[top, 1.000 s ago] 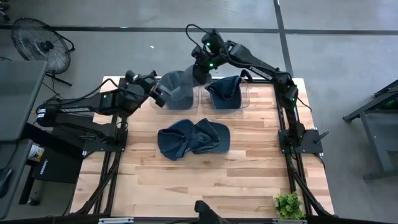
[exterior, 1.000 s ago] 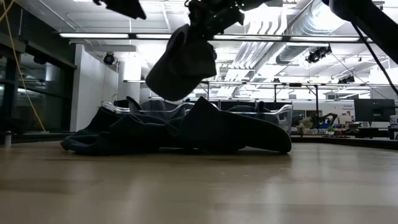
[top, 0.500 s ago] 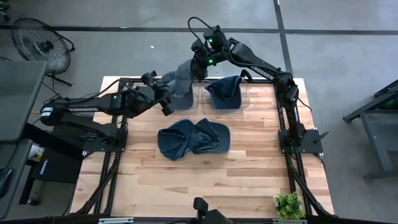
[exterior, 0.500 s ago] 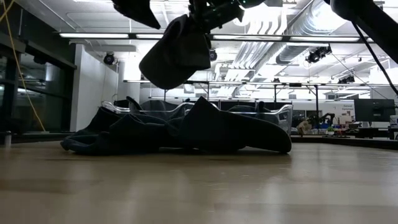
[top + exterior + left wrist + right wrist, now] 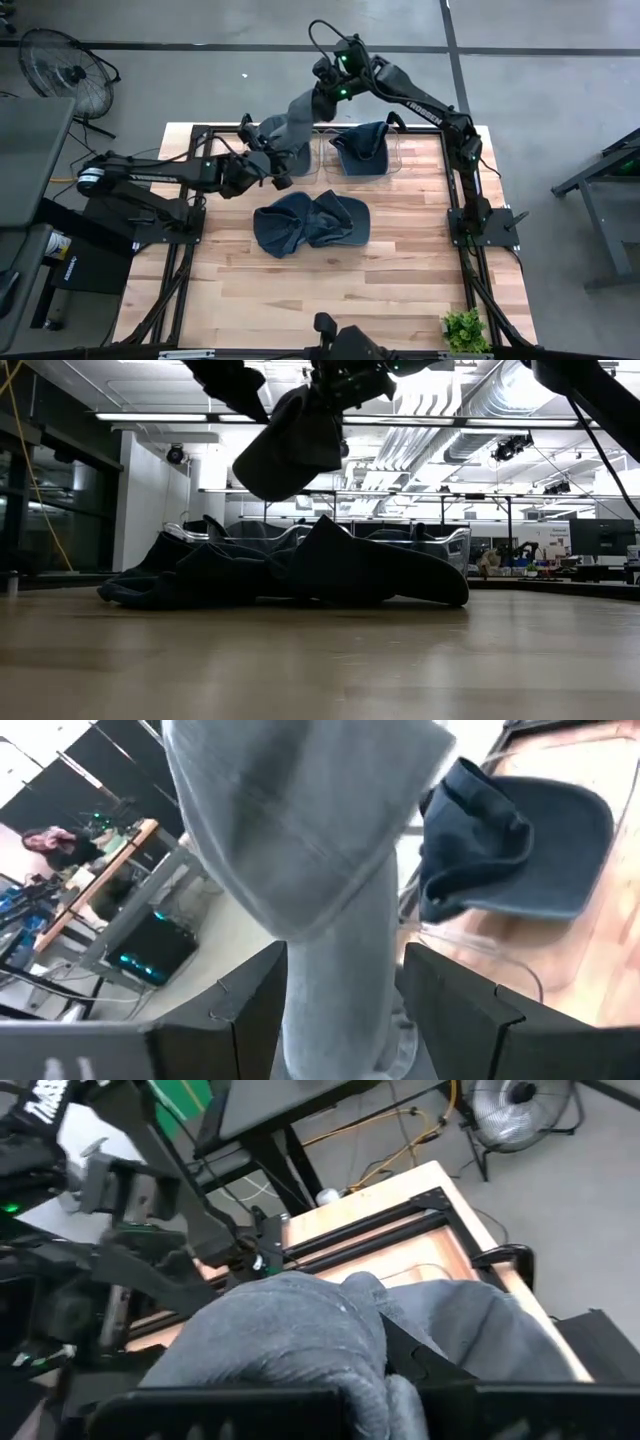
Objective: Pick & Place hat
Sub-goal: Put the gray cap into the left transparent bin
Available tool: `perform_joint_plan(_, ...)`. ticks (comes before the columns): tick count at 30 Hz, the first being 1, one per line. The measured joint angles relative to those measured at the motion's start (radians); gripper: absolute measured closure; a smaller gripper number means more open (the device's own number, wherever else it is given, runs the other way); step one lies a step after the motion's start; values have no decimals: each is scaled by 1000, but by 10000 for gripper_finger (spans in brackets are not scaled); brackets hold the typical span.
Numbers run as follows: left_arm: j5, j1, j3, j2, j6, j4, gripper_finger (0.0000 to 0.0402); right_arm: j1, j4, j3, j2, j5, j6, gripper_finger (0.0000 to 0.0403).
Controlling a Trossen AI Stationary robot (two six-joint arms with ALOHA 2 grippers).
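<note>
A grey hat (image 5: pixel 290 130) hangs in the air over the table's far edge, held by my right gripper (image 5: pixel 322 100), which is shut on its upper end. In the low view the hat (image 5: pixel 290 445) dangles clear above the pile of dark blue hats (image 5: pixel 300 575). My left gripper (image 5: pixel 277 170) is open at the hat's lower end. In the left wrist view the hanging grey cloth (image 5: pixel 340 990) fills the gap between its two fingers (image 5: pixel 250 1010). My right gripper holds the grey hat by its upper end (image 5: pixel 330 1320), pinched between the two fingers; the cloth bunches over them and hides the exact spot. The hat is lifted clear and hangs down slanting toward the left arm. My left gripper has the hat's lower part between its fingers; whether they touch it, I cannot tell.
Two clear bins stand at the table's far edge; the right one (image 5: pixel 390 160) holds a dark blue hat (image 5: pixel 362 148). A pile of dark blue hats (image 5: pixel 312 222) lies mid-table. A small plant (image 5: pixel 463 330) sits at the near right corner. The near half is bare wood.
My left gripper has moved toward the table's right and near side, coming under the hanging hat's lower end. My right gripper has drawn up and slightly toward the far edge, and the hat has stretched from a rounded bunch into a longer hanging shape.
</note>
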Motion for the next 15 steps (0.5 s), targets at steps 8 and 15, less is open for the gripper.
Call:
perform_joint_plan(8,-14,0,-1,56,8,25,204,0,2,0,0,-45,3,402)
perform_joint_plan(15,-175,0,1,98,7,45,204,0,-3,0,-18,-88,10,402)
